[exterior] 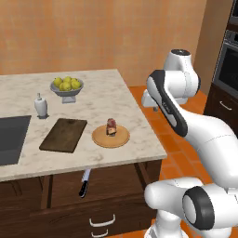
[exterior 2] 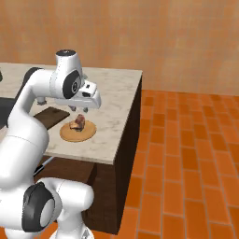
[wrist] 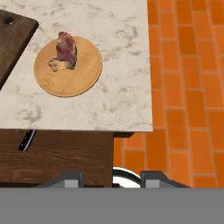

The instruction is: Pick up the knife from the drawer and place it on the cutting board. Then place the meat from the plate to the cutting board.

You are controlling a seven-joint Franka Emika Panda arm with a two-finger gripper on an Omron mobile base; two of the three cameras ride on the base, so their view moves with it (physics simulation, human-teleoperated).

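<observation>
The knife (exterior: 85, 182) lies in the pulled-out drawer (exterior: 69, 186) under the counter edge, black handle toward the front. It looks light, stiff and thin; I'd pinch the handle, since the blade seems slippery. The gripper (wrist: 111, 178) hangs above the counter's corner, fingers partly spread, holding nothing. The cutting board (exterior: 64, 134) and the plate (exterior: 110, 137) with the meat (exterior: 111, 126) sit side by side above.

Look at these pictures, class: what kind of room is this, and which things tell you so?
Most likely a home kitchen: a marble-topped counter holds a cutting board and meat on a plate, with a wall oven at the side.
</observation>
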